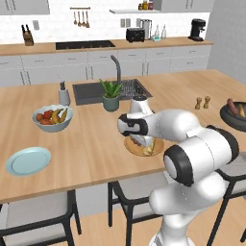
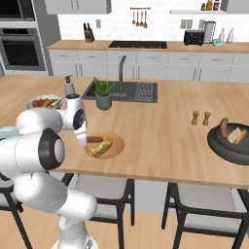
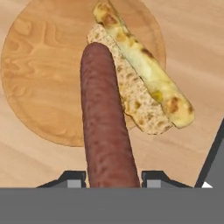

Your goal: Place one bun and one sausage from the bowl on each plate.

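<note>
Jaws: clamped on a sausage (image 3: 105,118), held over the wooden plate (image 3: 39,78).
Wooden plate: has its bun (image 3: 144,74); sausage not yet released.
Blue plate (image 1: 28,160): bare, far left on the desk (image 2: 160,126).
Dark bowl (image 2: 229,142): holds another sausage and bun.
Left: release here, then fill the blue plate.

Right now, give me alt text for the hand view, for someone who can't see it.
A reddish-brown sausage is held in the claw, hanging over a round tan wooden plate on a wooden counter. A golden bun, split open, already lies across the plate's right side, its end overhanging the rim.
</note>
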Tool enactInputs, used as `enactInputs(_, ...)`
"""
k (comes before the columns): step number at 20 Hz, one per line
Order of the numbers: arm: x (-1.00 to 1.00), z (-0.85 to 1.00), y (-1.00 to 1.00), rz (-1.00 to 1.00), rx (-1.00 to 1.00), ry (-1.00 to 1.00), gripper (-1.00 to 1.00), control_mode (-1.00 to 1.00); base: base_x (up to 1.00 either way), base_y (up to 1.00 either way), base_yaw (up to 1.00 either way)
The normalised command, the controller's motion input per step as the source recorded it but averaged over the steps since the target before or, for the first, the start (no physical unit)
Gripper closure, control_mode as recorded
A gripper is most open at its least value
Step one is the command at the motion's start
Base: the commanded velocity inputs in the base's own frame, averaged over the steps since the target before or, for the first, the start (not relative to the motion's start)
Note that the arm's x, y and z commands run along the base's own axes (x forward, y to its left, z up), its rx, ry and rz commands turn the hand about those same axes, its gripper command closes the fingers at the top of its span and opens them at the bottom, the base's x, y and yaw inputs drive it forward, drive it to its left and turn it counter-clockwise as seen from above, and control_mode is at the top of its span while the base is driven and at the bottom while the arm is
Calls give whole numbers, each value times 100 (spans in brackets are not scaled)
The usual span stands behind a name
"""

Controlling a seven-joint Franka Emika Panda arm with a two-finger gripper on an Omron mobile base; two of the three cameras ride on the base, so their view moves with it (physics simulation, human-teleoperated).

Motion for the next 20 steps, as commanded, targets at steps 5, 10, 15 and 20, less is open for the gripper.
enactInputs(5, 35, -8, 5, -7, 0, 0, 100, -100, 0, 0, 0)
enactInputs(10, 38, -18, 0, 0, 0, 0, 100, -100, 0, 0, 0)
enactInputs(15, 40, -29, 0, 0, 0, 0, 100, -100, 0, 0, 0)
enactInputs(20, 26, -35, -10, 0, 0, 0, 100, -100, 0, 0, 0)
